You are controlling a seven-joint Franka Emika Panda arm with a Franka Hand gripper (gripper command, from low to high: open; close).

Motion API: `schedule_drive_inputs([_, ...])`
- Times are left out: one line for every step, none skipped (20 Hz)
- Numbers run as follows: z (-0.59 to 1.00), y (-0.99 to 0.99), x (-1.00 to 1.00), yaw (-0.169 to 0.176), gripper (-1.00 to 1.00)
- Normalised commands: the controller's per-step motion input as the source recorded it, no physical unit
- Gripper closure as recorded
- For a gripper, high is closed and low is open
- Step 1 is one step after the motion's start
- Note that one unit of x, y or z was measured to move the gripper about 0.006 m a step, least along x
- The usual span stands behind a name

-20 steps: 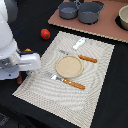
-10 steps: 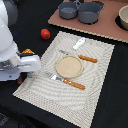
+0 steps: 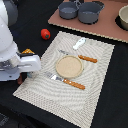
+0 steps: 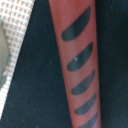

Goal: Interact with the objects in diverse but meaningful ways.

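Note:
In the wrist view a dark reddish-brown sausage with black slanted stripes fills the frame, lying on the black tabletop very close below the camera. No fingers show there. In the exterior view my gripper is low at the left edge of the woven mat, its jaws hidden under the white hand. A red tomato sits on the black table beyond the mat. A white fish lies on the mat's far edge. A yellow-orange block peeks out behind my arm.
A tan plate sits mid-mat between an orange-handled knife and an orange-handled fork. Two grey pots stand on a brown board at the back. A mat corner shows in the wrist view.

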Motion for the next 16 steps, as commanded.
schedule_drive_inputs([-0.22,0.0,0.0,0.0,1.0])
schedule_drive_inputs([-0.24,-0.03,0.0,0.0,1.0])
schedule_drive_inputs([-0.23,-0.02,0.0,0.0,1.0])
schedule_drive_inputs([-0.23,-0.02,0.0,0.0,1.0])
schedule_drive_inputs([-0.23,-0.06,0.0,0.0,1.0])
schedule_drive_inputs([-0.16,-0.03,0.0,0.0,1.0])
schedule_drive_inputs([-0.1,-0.02,0.0,0.0,1.0])
schedule_drive_inputs([0.0,0.0,-0.2,0.0,1.0])
schedule_drive_inputs([0.0,-0.06,-0.53,0.0,1.0])
schedule_drive_inputs([0.03,-0.14,-0.59,0.0,1.0])
schedule_drive_inputs([0.06,-0.2,-0.67,0.0,1.0])
schedule_drive_inputs([0.16,-0.23,-0.68,0.0,1.0])
schedule_drive_inputs([0.25,-0.21,-0.67,0.0,1.0])
schedule_drive_inputs([0.37,-0.22,-0.64,0.0,1.0])
schedule_drive_inputs([0.43,-0.18,-0.69,0.0,1.0])
schedule_drive_inputs([0.37,-0.2,-0.74,0.0,1.0])
